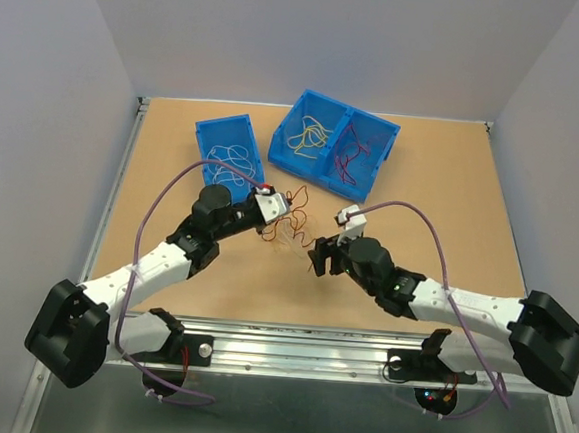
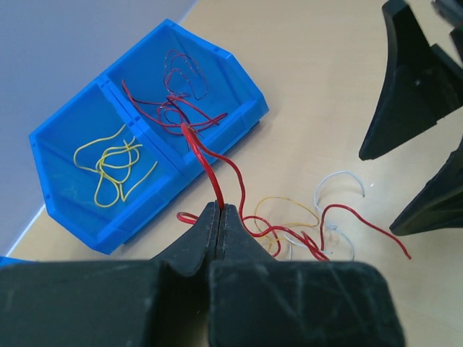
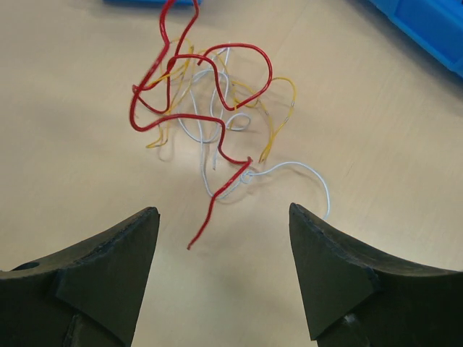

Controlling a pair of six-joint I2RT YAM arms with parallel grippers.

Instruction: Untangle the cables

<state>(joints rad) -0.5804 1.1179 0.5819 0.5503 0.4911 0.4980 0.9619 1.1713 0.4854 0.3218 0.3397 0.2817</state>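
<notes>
A tangle of thin red, yellow and white cables [image 1: 291, 224] lies on the table between my two grippers. My left gripper [image 2: 219, 209] is shut on a red cable [image 2: 208, 168], which rises from the fingertips and curls back down into the tangle [image 2: 300, 233]. It sits at the tangle's left side [image 1: 272, 218]. My right gripper [image 3: 223, 211] is open, with nothing between its fingers. It hangs just short of a loose red cable end [image 3: 208, 213] and a white loop [image 3: 307, 173]. In the top view it is at the tangle's right [image 1: 318, 256].
A small blue bin [image 1: 204, 135] at the back holds white cables. A double blue bin [image 1: 275, 147] beside it holds yellow cables [image 2: 112, 163] in its left compartment and red cables [image 2: 177, 108] in its right. The right gripper's fingers [image 2: 405, 87] show at the left wrist view's right edge.
</notes>
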